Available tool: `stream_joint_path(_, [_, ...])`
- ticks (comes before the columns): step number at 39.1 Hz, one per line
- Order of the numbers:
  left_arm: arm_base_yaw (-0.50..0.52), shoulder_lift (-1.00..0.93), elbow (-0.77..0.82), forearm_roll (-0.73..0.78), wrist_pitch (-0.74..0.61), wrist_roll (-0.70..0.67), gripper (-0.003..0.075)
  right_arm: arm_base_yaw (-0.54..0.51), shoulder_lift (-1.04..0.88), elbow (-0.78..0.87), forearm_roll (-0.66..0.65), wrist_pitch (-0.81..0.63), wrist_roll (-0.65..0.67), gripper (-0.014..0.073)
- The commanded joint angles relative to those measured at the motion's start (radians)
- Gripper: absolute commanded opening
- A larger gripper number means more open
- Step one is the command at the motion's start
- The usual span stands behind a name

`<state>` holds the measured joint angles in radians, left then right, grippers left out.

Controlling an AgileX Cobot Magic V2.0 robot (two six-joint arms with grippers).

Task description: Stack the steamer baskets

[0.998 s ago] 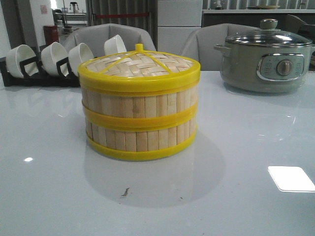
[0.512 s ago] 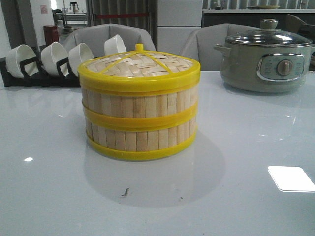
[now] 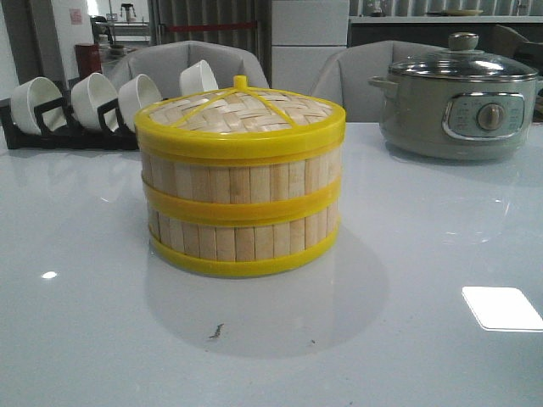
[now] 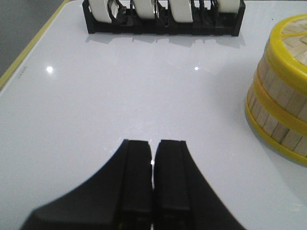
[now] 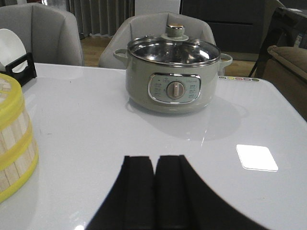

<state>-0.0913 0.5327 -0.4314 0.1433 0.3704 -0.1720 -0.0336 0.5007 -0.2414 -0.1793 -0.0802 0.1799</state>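
- The two round steamer baskets [image 3: 240,208] of light bamboo slats with bright yellow rims stand one on top of the other, in the middle of the glossy white worktop [image 3: 424,339].
- A flat woven bamboo lid with a yellow rim and small yellow knob [image 3: 240,114] sits on the upper basket, closing the stack.
- Behind the stack, toward the left, a black dish rack [image 3: 59,127] holds a row of white ceramic bowls [image 3: 93,97] tipped on edge.
- At the far right stands a grey-green electric cooking pot with a glass lid and a front dial [image 3: 458,106], well apart from the baskets.
- Grey upholstered chairs [image 3: 191,64] line the far side of the worktop.
- The left gripper [image 4: 152,158] hangs over bare worktop beside the stack, its black jaws together, only a thin slit between them, holding nothing.
- The right gripper [image 5: 154,172] faces the pot, jaws likewise pressed together and empty; the stack shows at the edge of its view.
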Motion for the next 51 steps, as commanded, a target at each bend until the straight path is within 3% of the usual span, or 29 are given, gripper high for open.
stream_joint_path(1, [-0.008,-0.05,-0.014,0.011,-0.102,-0.009,0.0091,-0.008,0.0,-0.029,-0.012,-0.076,-0.008,0.0067])
stream_joint_path(21, [0.002,-0.47,0.443,-0.114,-0.46,-0.009,0.0091,-0.008,0.0,-0.029,-0.013,-0.076,-0.008,0.0067])
stream_joint_path(28, [0.002,-0.555,0.438,-0.09,-0.355,-0.007,0.0091,-0.008,0.001,-0.029,-0.013,-0.076,-0.008,0.0067])
stream_joint_path(51, [0.002,-0.552,0.438,-0.08,-0.349,-0.007,0.0091,-0.008,0.002,-0.029,-0.013,-0.075,-0.008,0.0067])
